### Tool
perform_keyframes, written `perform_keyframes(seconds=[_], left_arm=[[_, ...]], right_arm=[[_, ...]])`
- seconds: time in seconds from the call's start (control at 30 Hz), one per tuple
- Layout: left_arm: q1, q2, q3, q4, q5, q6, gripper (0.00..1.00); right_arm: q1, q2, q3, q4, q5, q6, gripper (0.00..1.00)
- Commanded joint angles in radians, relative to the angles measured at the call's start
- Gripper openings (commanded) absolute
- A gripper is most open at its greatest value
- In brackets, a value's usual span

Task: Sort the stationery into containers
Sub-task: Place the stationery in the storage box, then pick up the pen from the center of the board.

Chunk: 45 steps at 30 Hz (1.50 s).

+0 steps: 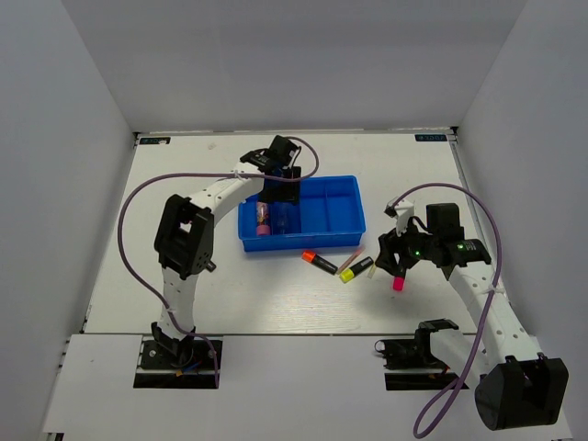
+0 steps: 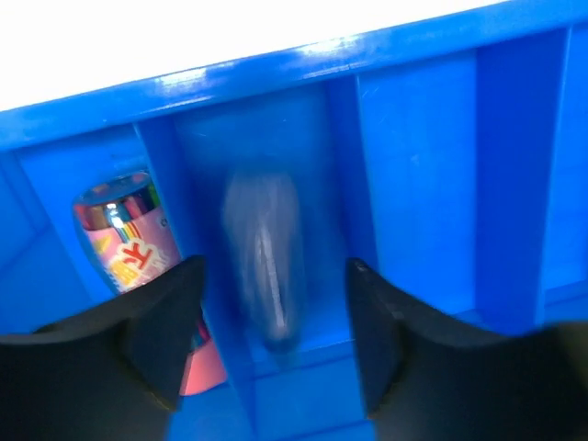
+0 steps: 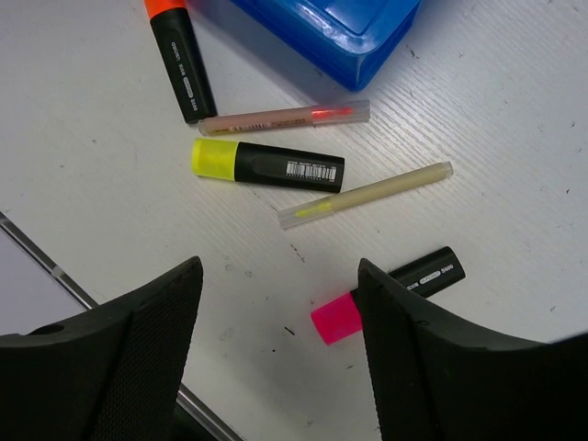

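Both wide, L end effector (image 2: 273,266) over glossy blue tray (image 2: 276,78), R end effector (image 3: 277,266) over pink-tipped marker (image 3: 337,317)

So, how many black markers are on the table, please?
4: the orange-ended marker beside the blue tray, the yellow-ended marker next along, the pink-ended marker under the right gripper, another partly under the left arm. Arms could hide others.

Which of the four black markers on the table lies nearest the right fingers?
The pink-ended marker, lying right beside one finger of the right gripper; the orange-ended marker and yellow-ended marker lie farther off, toward the blue tray.
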Motion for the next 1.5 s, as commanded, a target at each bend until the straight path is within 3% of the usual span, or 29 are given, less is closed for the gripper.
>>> perform_keyframes(seconds=[0.0, 0.07, 0.1, 0.17, 0.2, 0.23, 0.27, 0.3, 0.33, 0.37, 0.43, 0.47, 0.5, 0.6, 0.63, 0.73, 0.93, 1.17, 1.47], left_arm=[[-0.007, -0.053, 0.035, 0.019, -0.032, 0.003, 0.77], [-0.01, -0.084, 0.025, 0.023, -0.037, 0.003, 0.85], [-0.009, -0.108, 0.01, 0.026, -0.041, 0.003, 0.86], [-0.012, -0.171, -0.03, 0.044, -0.057, 0.003, 0.86], [-0.013, -0.196, -0.082, 0.049, -0.066, -0.005, 0.83], [-0.018, -0.28, -0.102, 0.044, -0.096, -0.019, 0.76], [-0.022, -0.312, -0.124, 0.033, -0.118, -0.032, 0.62], [-0.022, -0.346, -0.209, 0.033, -0.182, -0.055, 0.26], [-0.027, -0.456, -0.24, 0.006, -0.204, -0.078, 0.12], [-0.028, -0.492, -0.271, -0.008, -0.25, -0.104, 0.07], [-0.018, -0.639, -0.407, -0.046, -0.3, -0.128, 0.14], [-0.01, -0.67, -0.476, -0.059, -0.352, -0.15, 0.28], [-0.001, -0.74, -0.509, -0.068, -0.363, -0.16, 0.69], [0.088, -0.889, -0.676, -0.094, -0.362, -0.181, 0.99], [0.125, -0.912, -0.766, -0.093, -0.353, -0.184, 1.0], [0.218, -0.975, -0.851, -0.086, -0.273, -0.203, 1.0], [0.309, -0.994, -0.94, -0.039, -0.192, -0.212, 1.0], [0.387, -0.991, -0.954, -0.011, -0.137, -0.206, 1.0], [0.432, -0.958, -0.968, 0.009, -0.08, -0.22, 1.0]], right_arm=[[0.002, 0.001, 0.028, -0.008, -0.018, -0.007, 0.72], [0.004, 0.005, 0.028, -0.008, -0.021, -0.008, 0.6], [0.001, 0.01, 0.028, -0.014, -0.021, -0.007, 0.46], [0.001, 0.027, 0.029, -0.03, -0.05, -0.043, 0.37], [0.004, 0.028, 0.028, -0.054, -0.132, -0.165, 0.37], [0.003, 0.036, 0.025, -0.117, -0.179, -0.254, 0.4], [0.004, 0.041, 0.017, -0.157, -0.228, -0.356, 0.4], [0.001, 0.038, 0.014, -0.282, -0.331, -0.745, 0.41], [-0.002, 0.032, -0.044, -0.298, -0.342, -0.862, 0.47], [-0.001, 0.032, -0.069, -0.292, -0.337, -1.013, 0.49], [0.004, 0.044, -0.13, -0.272, -0.305, -1.239, 0.53], [0.006, 0.07, -0.13, -0.268, -0.331, -1.339, 0.55], [0.007, 0.109, -0.127, -0.266, -0.342, -1.402, 0.55], [0.019, 0.243, -0.052, -0.284, -0.346, -1.458, 0.56], [0.024, 0.268, -0.005, -0.266, -0.343, -1.455, 0.58], [0.038, 0.369, 0.031, -0.165, -0.322, -1.421, 0.59], [0.073, 0.439, 0.041, -0.07, -0.273, -1.343, 0.59], [0.11, 0.545, 0.074, -0.001, -0.214, -1.302, 0.59], [0.147, 0.673, 0.172, -0.037, -0.148, -1.295, 0.56]])
